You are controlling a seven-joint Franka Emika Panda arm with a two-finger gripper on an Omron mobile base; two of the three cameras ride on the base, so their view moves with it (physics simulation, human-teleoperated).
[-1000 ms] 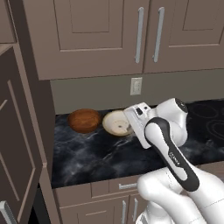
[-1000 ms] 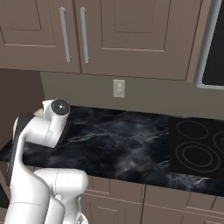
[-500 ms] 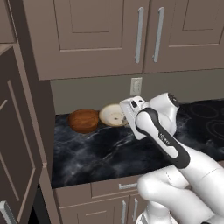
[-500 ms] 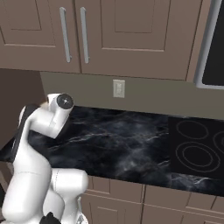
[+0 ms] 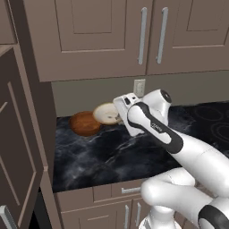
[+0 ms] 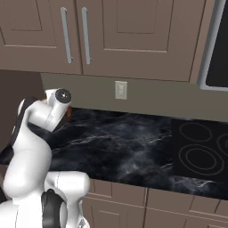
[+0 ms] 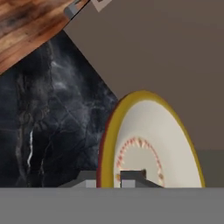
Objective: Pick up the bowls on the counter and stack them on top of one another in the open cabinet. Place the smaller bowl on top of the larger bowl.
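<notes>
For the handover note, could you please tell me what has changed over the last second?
The gripper, shut on the smaller bowl's rim, has lifted it off the counter and tilted it, carrying it leftwards towards the larger bowl. The larger bowl has stayed where it was.

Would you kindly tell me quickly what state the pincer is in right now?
Pincer: closed on the rim of the smaller bowl, which is tilted up off the counter.
</notes>
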